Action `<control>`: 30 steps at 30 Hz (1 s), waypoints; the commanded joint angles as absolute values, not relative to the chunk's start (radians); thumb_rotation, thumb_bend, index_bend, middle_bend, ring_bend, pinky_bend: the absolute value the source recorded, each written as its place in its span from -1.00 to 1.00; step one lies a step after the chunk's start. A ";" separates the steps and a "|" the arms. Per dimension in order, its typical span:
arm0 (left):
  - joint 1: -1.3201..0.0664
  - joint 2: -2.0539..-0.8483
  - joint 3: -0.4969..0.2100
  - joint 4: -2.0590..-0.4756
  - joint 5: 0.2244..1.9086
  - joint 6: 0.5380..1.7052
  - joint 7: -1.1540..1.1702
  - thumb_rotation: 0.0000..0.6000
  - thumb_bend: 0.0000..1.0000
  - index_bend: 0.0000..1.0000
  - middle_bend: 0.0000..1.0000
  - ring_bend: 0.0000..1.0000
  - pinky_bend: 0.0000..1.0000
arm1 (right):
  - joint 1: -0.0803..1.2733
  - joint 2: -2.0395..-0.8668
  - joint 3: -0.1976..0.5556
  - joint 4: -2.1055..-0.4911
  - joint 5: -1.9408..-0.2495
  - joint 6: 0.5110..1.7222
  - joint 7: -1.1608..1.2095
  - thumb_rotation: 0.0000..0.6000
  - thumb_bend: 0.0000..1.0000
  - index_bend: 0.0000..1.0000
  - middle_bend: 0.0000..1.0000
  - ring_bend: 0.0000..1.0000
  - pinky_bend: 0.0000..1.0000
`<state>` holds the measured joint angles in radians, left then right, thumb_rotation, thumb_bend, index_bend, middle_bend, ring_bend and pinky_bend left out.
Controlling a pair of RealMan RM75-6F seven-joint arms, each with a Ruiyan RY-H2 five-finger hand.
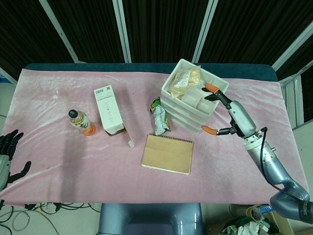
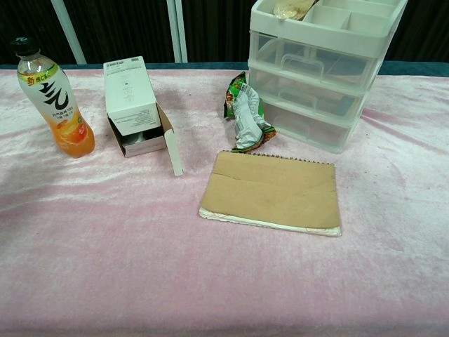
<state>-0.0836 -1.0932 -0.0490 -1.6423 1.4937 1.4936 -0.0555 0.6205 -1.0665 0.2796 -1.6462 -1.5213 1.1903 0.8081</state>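
Your right hand (image 1: 226, 111) hangs with fingers spread wide and holding nothing, just off the 3 o'clock side of the white drawer unit (image 1: 191, 102), which stands at the table's 1 o'clock; your left hand (image 1: 9, 155) idles open off the 8 o'clock edge. The unit looks like light, stiff, slick plastic that could skid on the pink cloth (image 1: 58, 147), so take hold at a drawer's front handle (image 2: 303, 67). Only the chest view shows those handles; only the head view shows your hands.

Notebook (image 1: 167, 154) before drawer unit (image 1: 191, 100)
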 commanded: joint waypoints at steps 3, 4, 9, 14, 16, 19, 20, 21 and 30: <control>-0.076 -1.092 -0.047 -1.641 1.497 1.507 -0.066 1.00 -0.28 -0.93 -0.97 -1.00 -1.00 | 0.622 -1.066 0.283 -1.661 -1.516 1.196 0.813 1.00 -0.77 -0.80 -0.75 -0.54 -0.55; -0.075 -1.091 -0.048 -1.642 1.496 1.507 -0.070 1.00 -0.28 -0.93 -0.97 -1.00 -1.00 | 0.623 -1.067 0.282 -1.662 -1.515 1.195 0.813 1.00 -0.77 -0.80 -0.75 -0.54 -0.55; -0.081 -1.092 -0.048 -1.643 1.495 1.497 -0.065 1.00 -0.28 -0.93 -0.97 -1.00 -1.00 | 0.618 -1.072 0.273 -1.666 -1.499 1.191 0.758 1.00 -0.77 -0.80 -0.75 -0.54 -0.55; -0.080 -1.093 -0.049 -1.646 1.493 1.499 -0.062 1.00 -0.28 -0.93 -0.97 -1.00 -1.00 | 0.602 -1.063 0.259 -1.704 -1.470 1.176 0.749 1.00 -0.76 -0.80 -0.61 -0.34 -0.39; -0.079 -1.093 -0.049 -1.647 1.491 1.499 -0.064 1.00 -0.28 -0.93 -0.97 -1.00 -1.00 | 0.591 -1.062 0.242 -1.727 -1.474 1.174 0.740 1.00 -0.72 -0.80 -0.52 -0.24 -0.26; -0.078 -1.093 -0.049 -1.648 1.493 1.500 -0.062 1.00 -0.28 -0.93 -0.97 -1.00 -1.00 | 0.568 -1.071 0.200 -1.764 -1.498 1.172 0.727 1.00 -0.62 -0.78 -0.38 -0.07 -0.01; -0.078 -1.094 -0.048 -1.647 1.493 1.500 -0.060 1.00 -0.28 -0.93 -0.97 -1.00 -1.00 | 0.559 -1.083 0.184 -1.774 -1.503 1.174 0.721 1.00 -0.56 -0.76 -0.30 0.01 0.10; -0.078 -1.094 -0.048 -1.647 1.494 1.500 -0.059 1.00 -0.28 -0.93 -0.97 -1.00 -1.00 | 0.553 -1.094 0.173 -1.782 -1.505 1.174 0.716 1.00 -0.53 -0.74 -0.23 0.06 0.17; -0.078 -1.093 -0.049 -1.648 1.491 1.498 -0.062 1.00 -0.28 -0.93 -0.97 -1.00 -1.00 | 0.598 -1.240 0.090 -1.749 -1.518 1.025 0.686 1.00 -0.33 -0.57 0.16 0.32 0.50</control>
